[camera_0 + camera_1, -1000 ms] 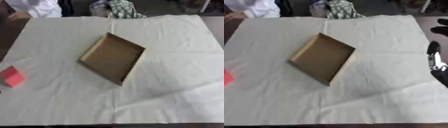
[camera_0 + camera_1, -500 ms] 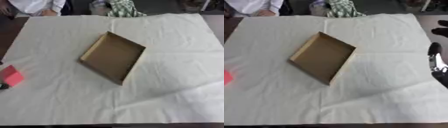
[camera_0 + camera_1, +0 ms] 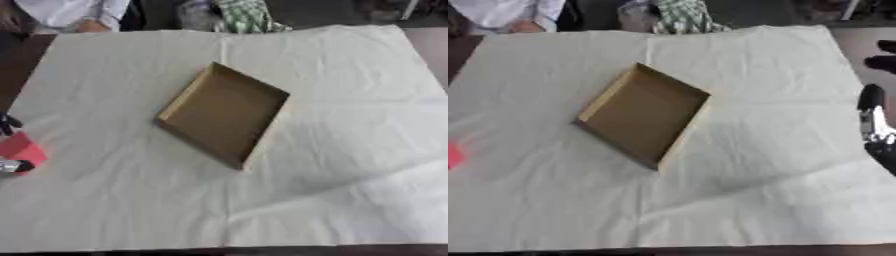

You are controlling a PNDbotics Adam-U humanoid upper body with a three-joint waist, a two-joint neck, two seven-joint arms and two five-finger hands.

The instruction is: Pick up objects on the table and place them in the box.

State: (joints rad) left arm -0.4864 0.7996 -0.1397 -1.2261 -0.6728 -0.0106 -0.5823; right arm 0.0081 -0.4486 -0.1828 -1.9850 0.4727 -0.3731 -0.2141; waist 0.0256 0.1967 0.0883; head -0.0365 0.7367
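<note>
An open, shallow cardboard box [image 3: 223, 112] lies askew in the middle of the white cloth, with nothing in it. A red block [image 3: 22, 149] sits on the cloth at the far left edge. Dark parts of my left hand [image 3: 9, 166] show just above and just below the block at the picture's edge; the rest of the hand is cut off. My right hand [image 3: 871, 111] rests at the right edge of the right eye view, fingers straight and holding nothing, far from the box.
The white cloth [image 3: 350, 150] covers almost the whole table, with creases at the lower right. A green checked fabric bundle [image 3: 243, 15] lies beyond the far edge. A person in white [image 3: 66, 10] is at the far left corner.
Parts of my left hand have come into view at the left edge, on both sides of the red block. The box, block and right hand have not moved.
</note>
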